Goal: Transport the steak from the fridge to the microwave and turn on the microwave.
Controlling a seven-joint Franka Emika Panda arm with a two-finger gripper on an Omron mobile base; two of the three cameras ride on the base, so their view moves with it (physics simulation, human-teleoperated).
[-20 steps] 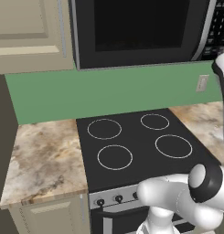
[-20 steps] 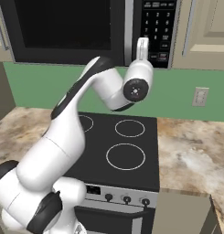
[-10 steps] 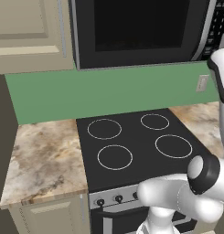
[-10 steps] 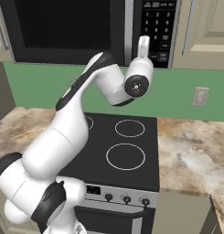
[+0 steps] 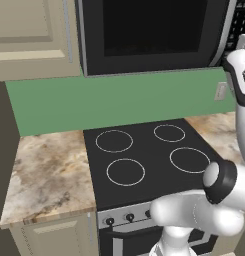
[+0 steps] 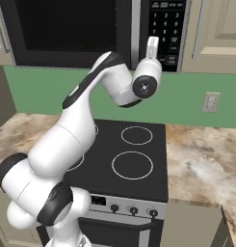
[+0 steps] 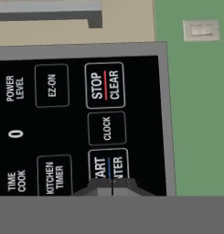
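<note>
Your gripper (image 7: 112, 188) is pinched fully closed w/ nothing in it, the two tips making one blunt poker, which is why it's held that way: you're pressing a key, not grabbing. In the hand view the tips sit right at the START/ENTER key (image 7: 109, 167), w/ CLOCK (image 7: 107, 128) and STOP/CLEAR (image 7: 104, 85) next along the same column, so stay centred or you'll cancel instead. From the right base cam the hand (image 6: 152, 50) points at the keypad (image 6: 169, 34) on the microwave (image 6: 71, 31), arm reaching up over the stove (image 6: 131, 159); contact vs. just short, can't tell from here. Door looks closed and its glass (image 5: 154, 27) is too dark to see through, so the steak can't be confirmed; judging by the step you're on it's prob. already inside. Fridge isn't nearby. Looks like the last step: push straight in, no sideways slide.
</note>
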